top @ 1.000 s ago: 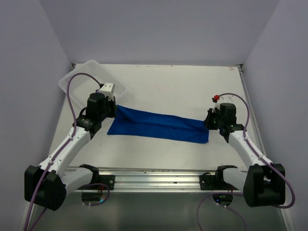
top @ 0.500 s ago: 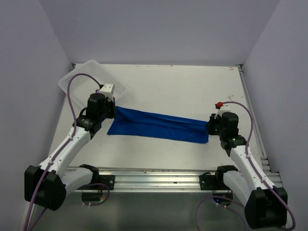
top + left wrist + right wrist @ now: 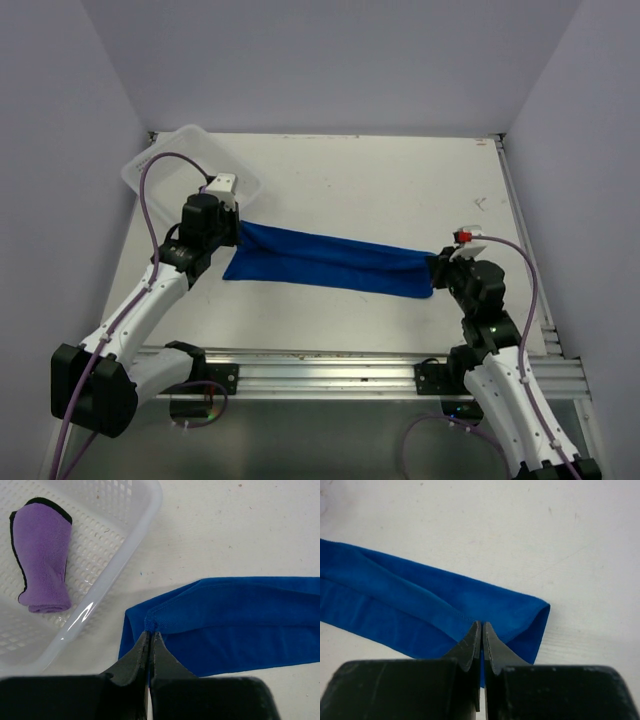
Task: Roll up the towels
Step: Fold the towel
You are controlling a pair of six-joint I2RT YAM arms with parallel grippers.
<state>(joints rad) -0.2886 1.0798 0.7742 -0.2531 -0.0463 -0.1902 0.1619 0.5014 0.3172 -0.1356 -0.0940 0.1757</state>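
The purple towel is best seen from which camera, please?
Left wrist view: the purple towel lies rolled in the basket, fully visible. The top view shows only the basket; the right wrist view shows neither.

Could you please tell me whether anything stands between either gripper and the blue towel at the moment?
Nothing visible does. The left gripper is shut on the left end of the blue towel and the right gripper on its right end. The white basket, holding the rolled purple towel, lies beside the left end, apart from it.
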